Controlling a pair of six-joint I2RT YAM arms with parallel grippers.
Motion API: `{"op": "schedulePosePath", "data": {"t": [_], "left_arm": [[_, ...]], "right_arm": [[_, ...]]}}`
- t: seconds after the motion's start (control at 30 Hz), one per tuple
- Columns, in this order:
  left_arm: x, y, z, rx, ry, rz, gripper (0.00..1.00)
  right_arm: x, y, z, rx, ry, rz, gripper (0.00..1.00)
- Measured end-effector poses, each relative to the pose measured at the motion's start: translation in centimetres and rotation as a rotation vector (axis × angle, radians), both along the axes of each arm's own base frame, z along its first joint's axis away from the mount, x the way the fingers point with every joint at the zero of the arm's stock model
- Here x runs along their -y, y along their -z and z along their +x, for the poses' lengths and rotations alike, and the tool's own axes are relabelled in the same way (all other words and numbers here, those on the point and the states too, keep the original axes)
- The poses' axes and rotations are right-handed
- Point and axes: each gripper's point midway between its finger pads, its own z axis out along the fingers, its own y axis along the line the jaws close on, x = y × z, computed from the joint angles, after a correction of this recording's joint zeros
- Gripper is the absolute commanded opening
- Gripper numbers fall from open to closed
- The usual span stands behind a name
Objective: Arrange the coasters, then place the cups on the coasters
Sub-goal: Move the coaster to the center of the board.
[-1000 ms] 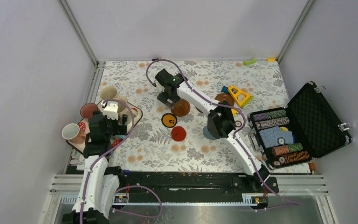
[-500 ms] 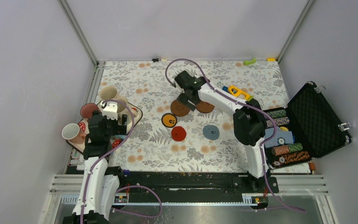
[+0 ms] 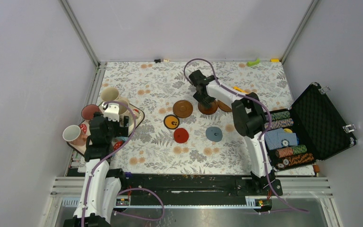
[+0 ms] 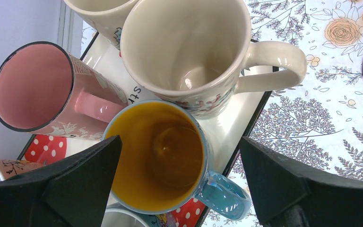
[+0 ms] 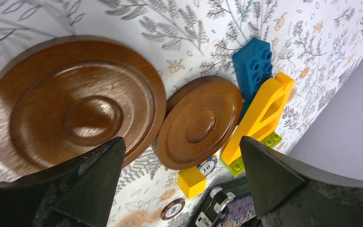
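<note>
Six coasters lie on the floral cloth: a dark brown one [image 3: 183,109], an orange one with a black rim [image 3: 171,121], a red one [image 3: 181,135], a grey-blue one [image 3: 214,134], and two more dark brown ones [image 3: 208,109] [image 3: 224,106]. My right gripper [image 3: 204,97] hangs open over those last two, the big coaster [image 5: 75,104] and the smaller-looking coaster [image 5: 199,122] below its fingers. The cups crowd the tray [image 3: 137,115] at left. My left gripper [image 4: 179,138] is open around the blue mug with yellow inside [image 4: 156,156], beside a cream mug [image 4: 184,42] and a pink mug [image 4: 33,85].
A blue brick [image 5: 253,64], a yellow frame piece [image 5: 260,118], a yellow cube [image 5: 191,182] and loose poker chips [image 5: 172,208] lie right of the brown coasters. An open black case [image 3: 321,123] with chip rolls stands at the right edge. Walls close in the table.
My right gripper has swung right, from over the left dark brown coaster to over the pair near the toy bricks. That coaster stays put. The left arm has not moved.
</note>
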Motion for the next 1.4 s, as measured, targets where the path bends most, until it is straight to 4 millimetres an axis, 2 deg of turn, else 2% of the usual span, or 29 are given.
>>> {"op": "schedulePosePath", "data": {"t": [0.1,0.33,1.4], "left_arm": [[0.0,0.0,0.0,0.0,0.0,0.0,0.99],[0.0,0.0,0.0,0.0,-0.001,0.001,0.99],[-0.1,-0.1,0.0,0.003,-0.004,0.002,0.99]], "right_arm": [[0.6,0.5,0.7,0.005,0.018,-0.005,1.0],[-0.2,1.4,0.7,-0.002,0.004,-0.011,1.0],[-0.5,1.5,0.4,-0.022,-0.005,0.01,0.99]]}}
